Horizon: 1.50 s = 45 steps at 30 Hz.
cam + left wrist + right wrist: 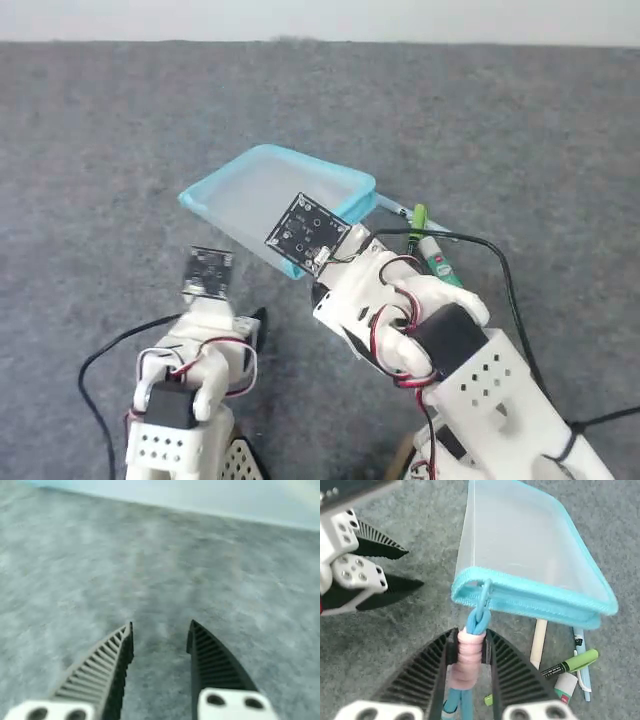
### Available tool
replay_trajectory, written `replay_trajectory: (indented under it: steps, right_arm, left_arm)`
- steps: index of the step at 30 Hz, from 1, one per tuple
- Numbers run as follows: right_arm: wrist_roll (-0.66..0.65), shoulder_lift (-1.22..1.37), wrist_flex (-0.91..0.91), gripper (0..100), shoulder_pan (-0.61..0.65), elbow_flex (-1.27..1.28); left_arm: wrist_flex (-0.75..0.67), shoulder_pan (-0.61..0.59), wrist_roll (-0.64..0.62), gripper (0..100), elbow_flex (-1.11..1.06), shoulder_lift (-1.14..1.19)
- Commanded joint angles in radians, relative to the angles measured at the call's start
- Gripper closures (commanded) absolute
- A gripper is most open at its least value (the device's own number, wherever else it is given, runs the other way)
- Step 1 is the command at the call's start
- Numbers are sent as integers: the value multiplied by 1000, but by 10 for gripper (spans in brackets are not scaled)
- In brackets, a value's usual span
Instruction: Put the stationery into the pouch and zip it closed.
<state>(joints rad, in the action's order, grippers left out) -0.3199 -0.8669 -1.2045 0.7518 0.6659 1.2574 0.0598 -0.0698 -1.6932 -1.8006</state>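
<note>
right wrist view | right gripper (pixel 469 634) — clamped on pink pull (pixel 469 657) of pouch (pixel 520 545)

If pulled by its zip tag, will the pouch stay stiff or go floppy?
Probably floppy: the pouch looks like thin see-through plastic, and its blue edge bends at the corner. It seems empty, so likely light and apt to slide when the right gripper, shut on the pink tag, pulls.

From high up we look steeply down on the pouch (pixel 262 190), from its near side. Our right wrist camera hangs close over the pouch's zip pull (pixel 470 655); both views share the pouch and the pens (pixel 436 258) beside it. Our left wrist camera skims low over grey table (pixel 150 555) near the pouch, with the pouch's edge at the top of its view.
</note>
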Motion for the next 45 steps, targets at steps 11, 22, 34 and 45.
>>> replay_trajectory:
  steps: [11,22,34,45]
  right_arm:
    - [2,-41,54,991,-45,40]
    - [35,128,208,991,-199,37]
    - [44,229,62,991,-44,-186]
    - [43,231,33,991,-13,-224]
  left_arm:
    - [0,285,-5,829,8,-17]
    - [-287,-150,253,829,124,-14]
    - [-219,-38,175,782,495,250]
    - [-44,103,226,659,595,276]
